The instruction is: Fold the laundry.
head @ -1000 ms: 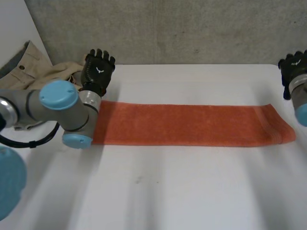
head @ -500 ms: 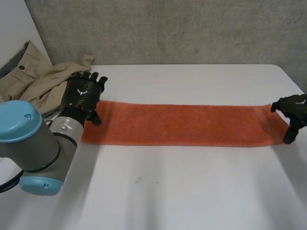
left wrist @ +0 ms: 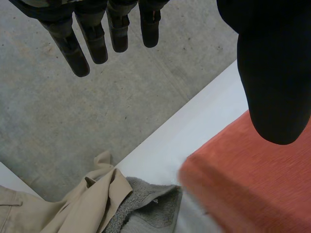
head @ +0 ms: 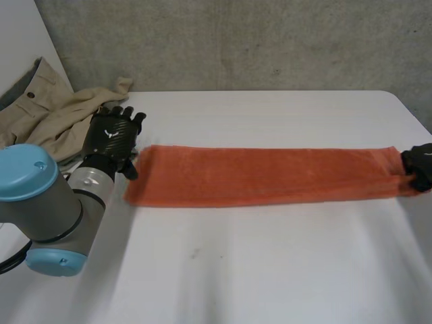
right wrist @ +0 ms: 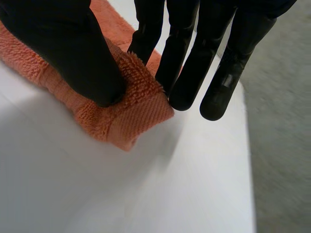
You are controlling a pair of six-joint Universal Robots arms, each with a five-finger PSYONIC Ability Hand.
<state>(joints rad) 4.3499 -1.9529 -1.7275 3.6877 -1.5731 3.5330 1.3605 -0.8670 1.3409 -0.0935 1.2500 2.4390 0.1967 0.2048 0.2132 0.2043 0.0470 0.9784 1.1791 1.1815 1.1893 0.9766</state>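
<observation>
Pinching the orange towel (head: 270,177), right hand (right wrist: 63,48) sits near the table (right wrist: 204,184) edge.

Left arm (head: 57,199): reaches forward along the table's left side.
Left hand (head: 111,137) (left wrist: 272,73): fingers straight, thumb apart, holding nothing.
Right hand (head: 420,164) (right wrist: 63,48): thumb and fingers pinch the orange towel's (right wrist: 131,116) end.

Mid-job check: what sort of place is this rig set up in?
Probably a lab or workshop test bench, not a home: a plain white table over a rough concrete floor, with an orange towel and heaped beige clothes as practice laundry.
</observation>
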